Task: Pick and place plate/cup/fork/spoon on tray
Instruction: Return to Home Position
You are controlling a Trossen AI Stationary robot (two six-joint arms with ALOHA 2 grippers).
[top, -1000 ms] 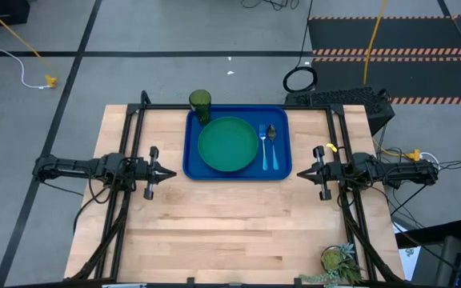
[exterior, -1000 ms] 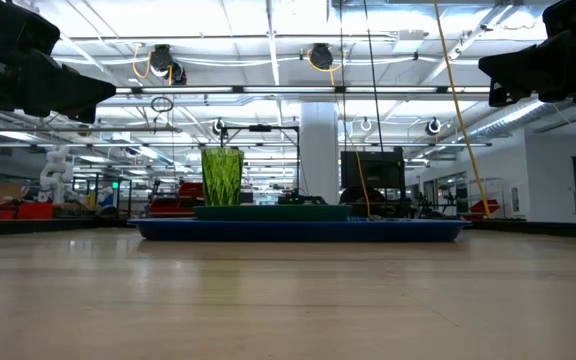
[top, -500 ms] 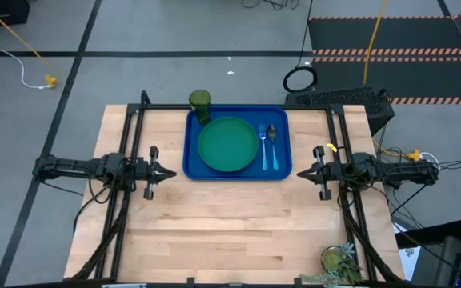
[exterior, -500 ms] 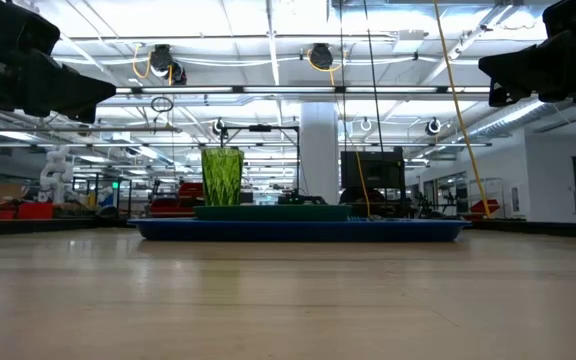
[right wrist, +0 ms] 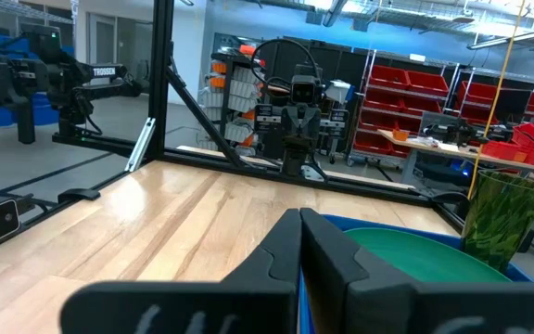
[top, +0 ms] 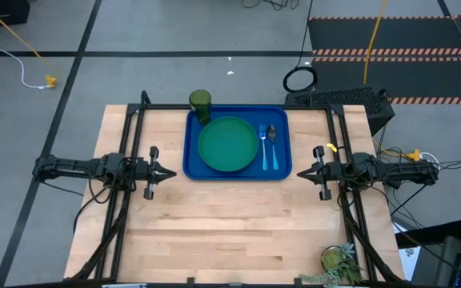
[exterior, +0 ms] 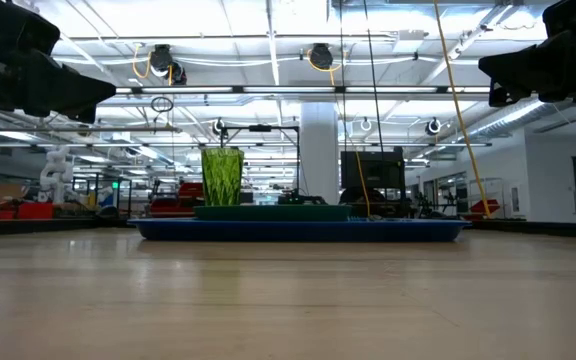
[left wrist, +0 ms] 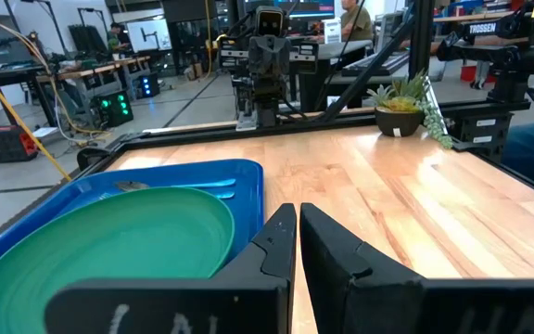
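The blue tray [top: 192,160] lies at the table's far middle. On it rest the green plate [top: 228,145], the fork [top: 263,148] and the spoon [top: 273,146] side by side to the plate's right, and the green cup [top: 200,106] upright at the tray's far left corner. My left gripper [top: 173,173] is shut and empty, above the table to the left of the tray. My right gripper [top: 299,173] is shut and empty, to the right of the tray. The plate [left wrist: 109,246] and the tray [left wrist: 202,176] show in the left wrist view, the cup [right wrist: 501,218] in the right wrist view.
A small potted plant [top: 339,263] stands at the table's near right corner. Black frame rails [top: 126,152] run along the table's left and right sides. Bare wood lies between the tray and the near edge.
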